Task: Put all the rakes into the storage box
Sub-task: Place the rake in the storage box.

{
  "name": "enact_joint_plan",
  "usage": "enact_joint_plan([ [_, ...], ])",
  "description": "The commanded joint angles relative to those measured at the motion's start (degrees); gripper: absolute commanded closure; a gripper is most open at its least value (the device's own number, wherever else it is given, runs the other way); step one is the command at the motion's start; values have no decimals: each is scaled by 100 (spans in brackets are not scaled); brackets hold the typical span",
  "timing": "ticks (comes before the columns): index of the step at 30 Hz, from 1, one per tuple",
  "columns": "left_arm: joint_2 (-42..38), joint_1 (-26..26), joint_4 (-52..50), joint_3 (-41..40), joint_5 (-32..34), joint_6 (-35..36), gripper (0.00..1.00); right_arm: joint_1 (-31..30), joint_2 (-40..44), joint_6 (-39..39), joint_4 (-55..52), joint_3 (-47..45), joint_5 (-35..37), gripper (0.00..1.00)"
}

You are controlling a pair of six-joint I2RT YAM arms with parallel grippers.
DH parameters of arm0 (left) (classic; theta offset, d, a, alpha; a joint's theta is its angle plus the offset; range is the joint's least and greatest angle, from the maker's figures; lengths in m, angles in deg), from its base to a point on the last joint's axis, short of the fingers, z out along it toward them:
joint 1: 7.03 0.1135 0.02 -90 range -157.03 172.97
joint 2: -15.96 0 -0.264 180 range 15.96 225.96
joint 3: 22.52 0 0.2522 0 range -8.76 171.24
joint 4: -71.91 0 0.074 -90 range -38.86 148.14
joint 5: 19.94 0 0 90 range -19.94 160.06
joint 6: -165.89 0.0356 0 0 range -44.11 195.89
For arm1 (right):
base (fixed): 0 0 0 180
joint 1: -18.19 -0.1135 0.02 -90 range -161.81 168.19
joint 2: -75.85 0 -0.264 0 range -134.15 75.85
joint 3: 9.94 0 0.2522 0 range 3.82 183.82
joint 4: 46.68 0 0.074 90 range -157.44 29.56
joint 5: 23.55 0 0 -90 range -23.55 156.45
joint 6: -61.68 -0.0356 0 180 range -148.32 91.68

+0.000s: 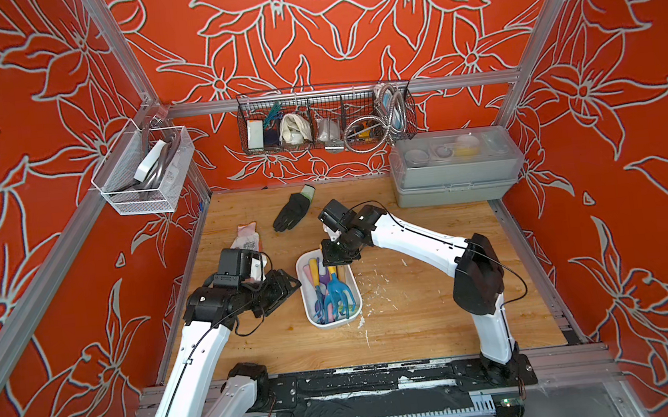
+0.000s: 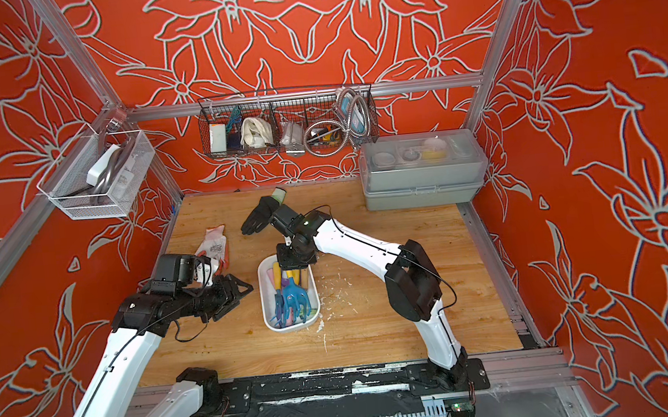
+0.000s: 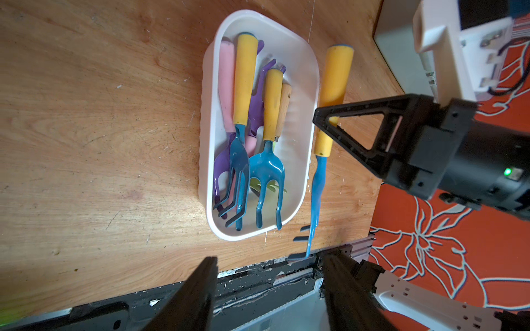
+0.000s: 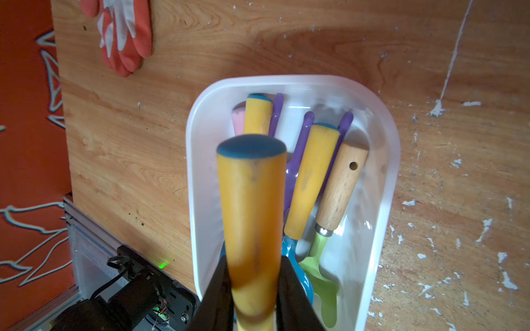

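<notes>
**A:** Left gripper point(image 1: 288, 293)?

**B:** Jaws parted, empty, just left of the storage box point(image 3: 205, 149).

**A:** The rake point(image 3: 334, 86)?

**B:** Hanging lengthwise over the box, its handle clamped in the right gripper point(image 4: 253, 286). Placing step, I'd say. Next, lower it among the tools and release.

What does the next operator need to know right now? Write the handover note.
Right pincer: shut on the rake by its yellow handle.
Left pincer: open, empty, beside the storage box.
Rake hangs over the box, which already holds other hand tools.
Done: rake picked up and brought over. Left: lower it in, release, withdraw.
</notes>
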Motion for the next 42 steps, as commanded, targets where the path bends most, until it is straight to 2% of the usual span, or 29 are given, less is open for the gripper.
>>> enact_joint_plan([
  [1,-54,28,-145,-31,29,80,39,-26,-189,23,-253,414,285,99],
  [8,-2,26,-128,-29,20,131,39,-1,-542,146,-535,840,399,90],
  [14,60,26,-101,-28,15,159,39,5,-572,153,-563,812,409,88],
  [17,103,26,-56,-32,11,146,38,7,-564,145,-556,748,371,82],
  [23,200,26,27,-3,2,119,38,0,-309,67,-322,389,380,61],
  [29,270,26,12,156,96,125,38,4,85,175,-233,304,612,60],
  [35,384,26,-65,586,392,211,38,78,780,689,-170,389,1184,61],
  [38,411,26,-63,927,692,306,38,134,1216,1100,-190,414,1560,61],
  [42,446,26,-8,1412,1400,455,35,221,1937,1683,-87,221,2227,60],
])
